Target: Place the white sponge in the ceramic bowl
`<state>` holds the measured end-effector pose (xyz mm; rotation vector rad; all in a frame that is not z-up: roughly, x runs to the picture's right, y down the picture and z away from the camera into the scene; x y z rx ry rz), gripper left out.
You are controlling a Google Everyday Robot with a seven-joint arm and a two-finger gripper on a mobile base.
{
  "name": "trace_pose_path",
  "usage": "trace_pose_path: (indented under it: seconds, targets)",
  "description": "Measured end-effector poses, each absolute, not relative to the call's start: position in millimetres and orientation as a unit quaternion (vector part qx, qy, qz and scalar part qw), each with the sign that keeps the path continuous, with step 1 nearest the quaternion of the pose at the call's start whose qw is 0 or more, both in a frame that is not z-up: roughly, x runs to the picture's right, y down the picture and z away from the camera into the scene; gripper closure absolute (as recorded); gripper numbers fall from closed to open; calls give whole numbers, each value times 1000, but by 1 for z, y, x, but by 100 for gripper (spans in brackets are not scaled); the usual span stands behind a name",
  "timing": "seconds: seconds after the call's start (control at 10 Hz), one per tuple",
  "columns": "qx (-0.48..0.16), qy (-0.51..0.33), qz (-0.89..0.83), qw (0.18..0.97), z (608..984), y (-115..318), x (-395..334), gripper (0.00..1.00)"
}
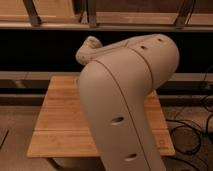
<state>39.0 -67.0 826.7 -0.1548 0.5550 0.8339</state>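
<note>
My large beige arm [125, 105] fills the middle of the camera view and stands in front of the wooden table [57, 125]. A rounded joint of the arm [89, 49] sticks out at its upper left. My gripper is not in view; it lies somewhere beyond the arm's bulk. The white sponge and the orange-red ceramic bowl are both hidden or out of view. No part of them shows on the visible left and right strips of the table.
A dark shelf recess [35, 55] runs behind the table, with a metal rail and frame [105, 22] above it. Black cables [192, 132] lie on the floor at the right. The table's front edge [55, 152] is near the bottom.
</note>
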Motion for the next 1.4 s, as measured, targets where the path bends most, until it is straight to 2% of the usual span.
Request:
trace_pose_path:
  seconds: [0.1,0.2,0.3,0.5,0.6,0.8,0.9,1.4]
  targets:
    - [-74,267,399,874,827,-67,39,34]
    - [-74,270,398,874,827,-66,42,33]
    - [-68,288,399,868,824,-66,57,38]
    - [-49,344,418,839,814,-61,108,55]
    - [-44,372,430,821,811,-55,133,67]
    - [-48,383,438,812,813,-48,140,80]
    - [-48,382,437,813,814,-48,138,78]
    - [-48,382,437,813,814,-48,139,37]
